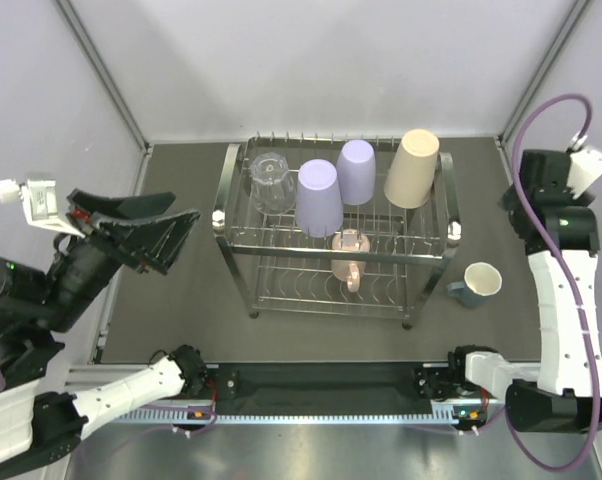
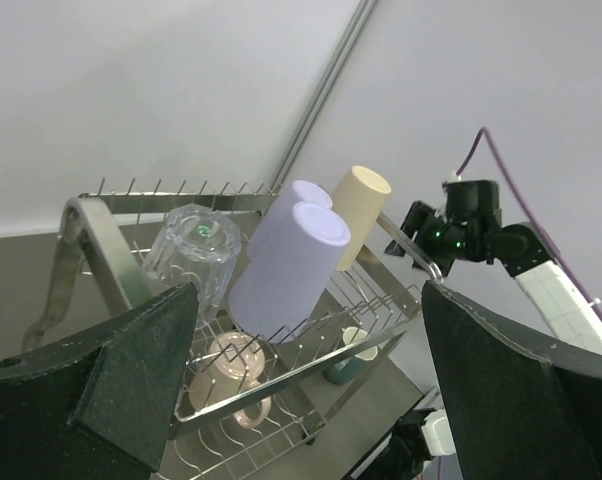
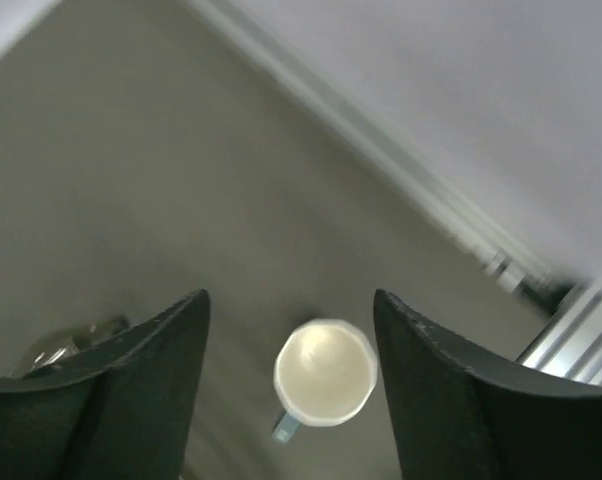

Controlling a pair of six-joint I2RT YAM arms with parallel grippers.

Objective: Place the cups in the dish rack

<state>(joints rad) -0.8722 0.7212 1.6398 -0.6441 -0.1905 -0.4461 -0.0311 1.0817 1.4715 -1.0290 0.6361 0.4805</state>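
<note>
1. Centring is the job now: the right gripper [image 3: 289, 297], fingers spread and empty, hangs above the teal mug [image 3: 326, 372]; shift slightly toward its right finger, then descend.
2. Mug stands upright on the table [image 3: 131, 150] below, white inside, handle toward the left finger.
3. Left gripper [image 1: 176, 240], spread and empty, faces the rack [image 1: 221, 215].
</note>
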